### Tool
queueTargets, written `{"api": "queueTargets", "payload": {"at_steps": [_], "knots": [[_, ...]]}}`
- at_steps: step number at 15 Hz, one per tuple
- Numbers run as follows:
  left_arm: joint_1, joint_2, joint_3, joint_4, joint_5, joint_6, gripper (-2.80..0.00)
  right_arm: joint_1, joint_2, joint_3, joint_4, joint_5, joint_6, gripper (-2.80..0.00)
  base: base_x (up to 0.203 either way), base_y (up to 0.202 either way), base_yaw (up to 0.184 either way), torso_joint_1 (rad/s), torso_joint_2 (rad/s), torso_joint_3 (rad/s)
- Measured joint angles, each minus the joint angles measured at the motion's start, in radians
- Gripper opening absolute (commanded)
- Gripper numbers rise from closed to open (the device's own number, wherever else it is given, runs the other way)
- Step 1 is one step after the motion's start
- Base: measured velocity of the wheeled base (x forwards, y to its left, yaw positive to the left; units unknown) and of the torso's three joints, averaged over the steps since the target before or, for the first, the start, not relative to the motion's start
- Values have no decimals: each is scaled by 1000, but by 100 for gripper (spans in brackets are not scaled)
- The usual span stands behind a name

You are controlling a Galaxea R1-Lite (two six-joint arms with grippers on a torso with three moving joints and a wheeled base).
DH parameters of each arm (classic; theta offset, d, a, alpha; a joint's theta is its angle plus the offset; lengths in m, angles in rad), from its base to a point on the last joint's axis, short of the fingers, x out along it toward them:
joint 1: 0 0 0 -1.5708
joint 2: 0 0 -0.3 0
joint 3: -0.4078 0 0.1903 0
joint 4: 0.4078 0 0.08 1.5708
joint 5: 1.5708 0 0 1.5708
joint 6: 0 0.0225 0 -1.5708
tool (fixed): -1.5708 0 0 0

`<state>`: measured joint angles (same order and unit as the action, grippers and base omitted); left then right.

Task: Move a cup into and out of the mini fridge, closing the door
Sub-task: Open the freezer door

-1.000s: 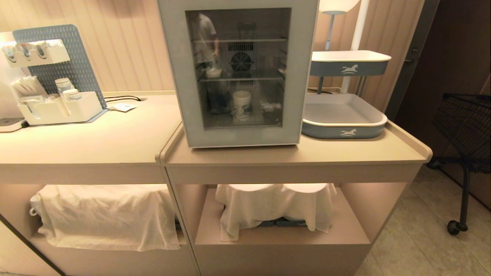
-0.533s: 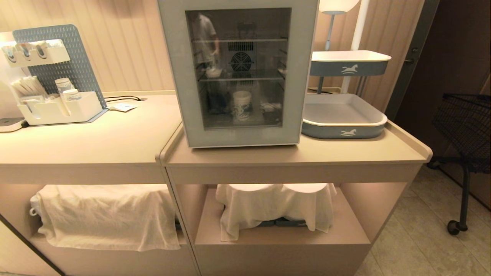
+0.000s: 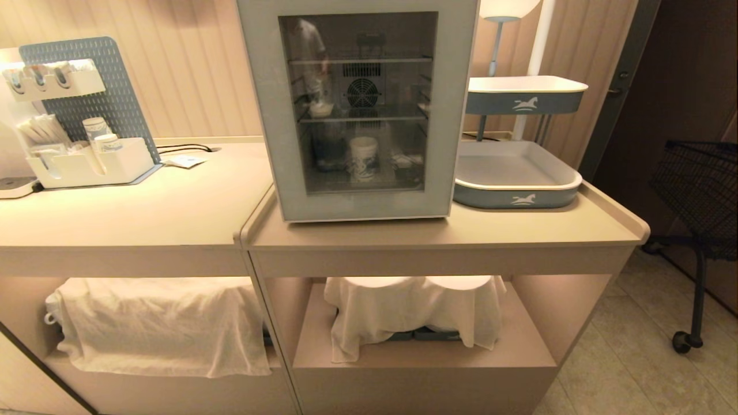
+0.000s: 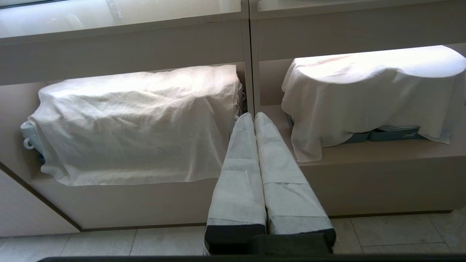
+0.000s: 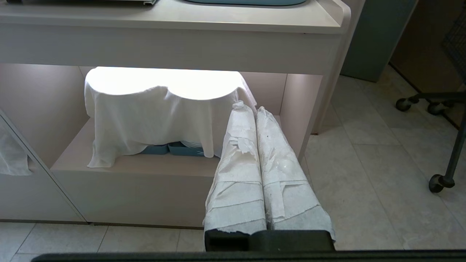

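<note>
Head view: the cup (image 3: 364, 158) is seen on the bottom shelf of the mini fridge (image 3: 357, 109), behind the shut door (image 3: 265, 115), on the desk (image 3: 450, 230). Wrist views: the left gripper (image 4: 254, 118) and the right gripper (image 5: 250, 109) are pressed closed, empty, low before the cloth-draped shelves (image 4: 364, 153).

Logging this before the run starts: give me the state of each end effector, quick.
Left end effector: closed, holding nothing, low in front of the counter shelves.
Right end effector: closed, holding nothing, also parked low.
</note>
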<state>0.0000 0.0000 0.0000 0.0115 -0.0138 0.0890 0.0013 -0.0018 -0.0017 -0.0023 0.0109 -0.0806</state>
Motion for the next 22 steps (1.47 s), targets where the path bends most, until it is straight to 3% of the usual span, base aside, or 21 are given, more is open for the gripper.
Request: {"api": "queueTargets", "payload": {"at_steps": [4, 6, 9, 13, 17, 22], "knots": [[0, 0, -12, 3, -10, 19, -280, 0, 0, 0, 0, 0, 0, -280, 0, 0, 0, 0, 0, 0], [0, 4, -122, 41, -11, 35, -280, 0, 0, 0, 0, 0, 0, -280, 0, 0, 0, 0, 0, 0], [0, 72, -447, 209, -10, 70, -280, 0, 0, 0, 0, 0, 0, -280, 0, 0, 0, 0, 0, 0], [0, 399, -903, 382, 9, 112, -280, 0, 0, 0, 0, 0, 0, -280, 0, 0, 0, 0, 0, 0], [0, 820, -1274, 424, 100, 124, -280, 0, 0, 0, 0, 0, 0, -280, 0, 0, 0, 0, 0, 0], [4, 1261, -1616, 422, 115, 87, -280, 0, 0, 0, 0, 0, 0, -280, 0, 0, 0, 0, 0, 0]]}}
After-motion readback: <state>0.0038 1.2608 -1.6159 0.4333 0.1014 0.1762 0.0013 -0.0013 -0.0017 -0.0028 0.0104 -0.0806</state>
